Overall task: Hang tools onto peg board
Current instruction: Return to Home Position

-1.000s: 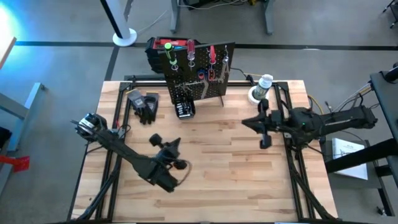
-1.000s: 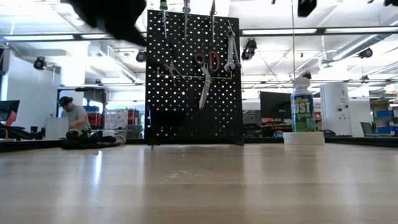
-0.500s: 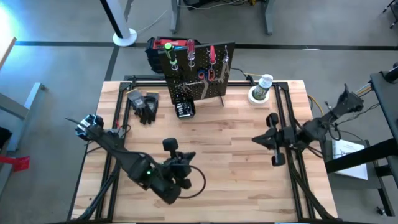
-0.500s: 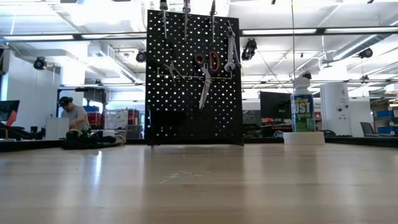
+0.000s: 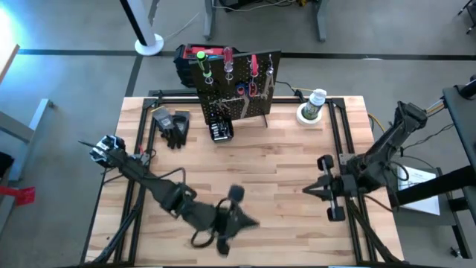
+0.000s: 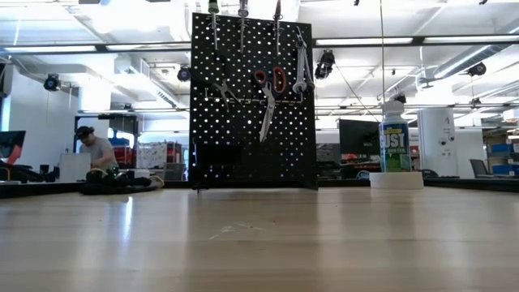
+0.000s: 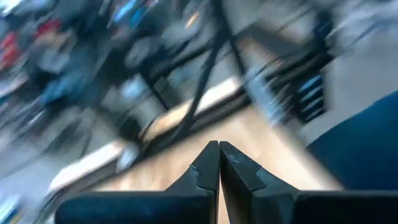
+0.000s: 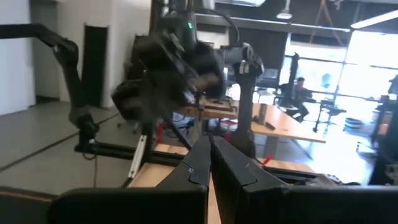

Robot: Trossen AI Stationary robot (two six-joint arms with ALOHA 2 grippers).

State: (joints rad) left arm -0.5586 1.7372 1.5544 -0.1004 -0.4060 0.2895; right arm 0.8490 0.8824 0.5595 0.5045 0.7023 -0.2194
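Observation:
The peg board (image 5: 239, 83) stands upright at the table's far edge, also in the low view (image 6: 251, 105). Tools hang on it: red-handled scissors (image 6: 270, 83), silver wrenches (image 6: 302, 69), black pliers (image 6: 220, 88) and screwdrivers (image 6: 213, 16) in the holders along its top. My left gripper (image 5: 255, 222) is over the near middle of the table, shut and holding nothing (image 7: 219, 149). My right gripper (image 5: 305, 190) is at the near right, pointing toward the left arm, also shut with nothing in it (image 8: 208, 146).
Black gloves (image 5: 175, 128) and a small black box of bits (image 5: 221, 131) lie left of the board's foot. A spray can (image 5: 315, 104) stands at the far right. A red-and-black toolbox (image 5: 190, 59) sits behind the board. Bare wood lies between the arms.
My left gripper has swung toward the table's near edge and right, rising and tipping from pointing down to almost level. My right gripper has swung away from the peg board toward the near edge. The tools on the board have kept still.

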